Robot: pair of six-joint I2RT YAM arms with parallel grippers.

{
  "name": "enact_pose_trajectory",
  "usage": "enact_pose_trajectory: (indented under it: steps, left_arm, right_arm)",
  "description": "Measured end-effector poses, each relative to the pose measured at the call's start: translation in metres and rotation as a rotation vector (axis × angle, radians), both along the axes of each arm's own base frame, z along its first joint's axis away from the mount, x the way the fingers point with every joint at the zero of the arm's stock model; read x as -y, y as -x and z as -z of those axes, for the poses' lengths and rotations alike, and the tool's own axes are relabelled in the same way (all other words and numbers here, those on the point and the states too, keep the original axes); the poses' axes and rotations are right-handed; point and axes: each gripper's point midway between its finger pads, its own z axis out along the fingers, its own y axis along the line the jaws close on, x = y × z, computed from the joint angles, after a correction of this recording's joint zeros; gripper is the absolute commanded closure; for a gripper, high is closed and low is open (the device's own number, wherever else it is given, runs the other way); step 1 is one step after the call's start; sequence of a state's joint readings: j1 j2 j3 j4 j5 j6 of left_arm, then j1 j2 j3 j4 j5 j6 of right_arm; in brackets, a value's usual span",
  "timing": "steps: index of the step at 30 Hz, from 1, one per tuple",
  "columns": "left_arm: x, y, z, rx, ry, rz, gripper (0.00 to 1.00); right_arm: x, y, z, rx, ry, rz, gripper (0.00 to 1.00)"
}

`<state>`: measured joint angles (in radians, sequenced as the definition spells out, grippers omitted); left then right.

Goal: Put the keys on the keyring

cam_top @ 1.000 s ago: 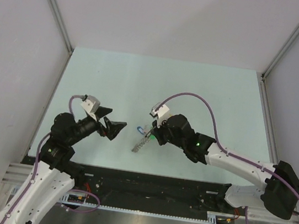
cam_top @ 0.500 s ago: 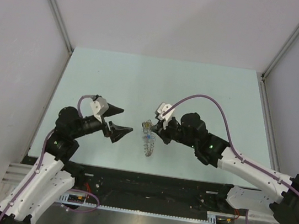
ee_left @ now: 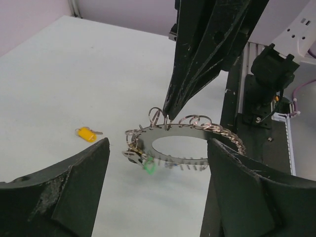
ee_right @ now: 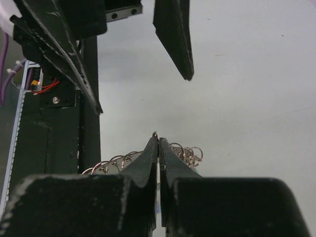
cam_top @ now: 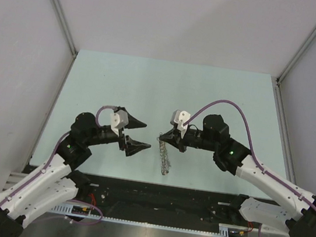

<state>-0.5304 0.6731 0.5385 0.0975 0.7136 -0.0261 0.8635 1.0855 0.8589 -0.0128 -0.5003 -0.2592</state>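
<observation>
My right gripper [cam_top: 163, 137] is shut on the top edge of the keyring [cam_top: 166, 157], a grey band of small metal loops that hangs from it above the table. In the left wrist view the keyring [ee_left: 217, 131] hangs as an open oval with a green key [ee_left: 149, 167] dangling at its left end. A yellow key [ee_left: 86, 134] lies alone on the table further left. My left gripper [cam_top: 144, 135] is open and empty, just left of the ring and pointing at it. In the right wrist view my shut right gripper [ee_right: 158, 140] has ring loops [ee_right: 190, 153] showing behind it.
The pale green table [cam_top: 150, 88] is bounded by grey walls with metal rails at the left and right. A black rail [cam_top: 159, 192] runs along the near edge, under both arms. The left gripper's fingers [ee_right: 174, 39] face the right wrist camera.
My right gripper has lifted the keyring off the table; the ring now hangs down. My left gripper has reached rightwards towards it, still open.
</observation>
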Motion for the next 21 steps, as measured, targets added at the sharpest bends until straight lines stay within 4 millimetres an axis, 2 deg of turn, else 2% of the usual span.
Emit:
enact_pose_trajectory:
  steps: [3, 8, 15, 21]
  left_arm:
    - [0.008, 0.0, 0.007, -0.013, -0.021, 0.02, 0.17]
    - [0.015, -0.009, 0.019, -0.019, -0.089, 0.03, 0.37]
    - [0.025, -0.012, 0.013, 0.034, -0.118, 0.099, 0.52]
    - [0.037, -0.003, 0.014, 0.036, -0.143, 0.205, 0.61]
  right_arm:
    - [0.002, 0.004, 0.001, 0.006, 0.005, -0.038, 1.0]
    - [0.01, 0.005, 0.001, 0.003, 0.01, -0.064, 1.0]
    - [0.018, 0.008, -0.008, 0.026, -0.011, -0.093, 1.0]
    - [0.018, 0.012, -0.009, 0.03, -0.018, -0.123, 1.0]
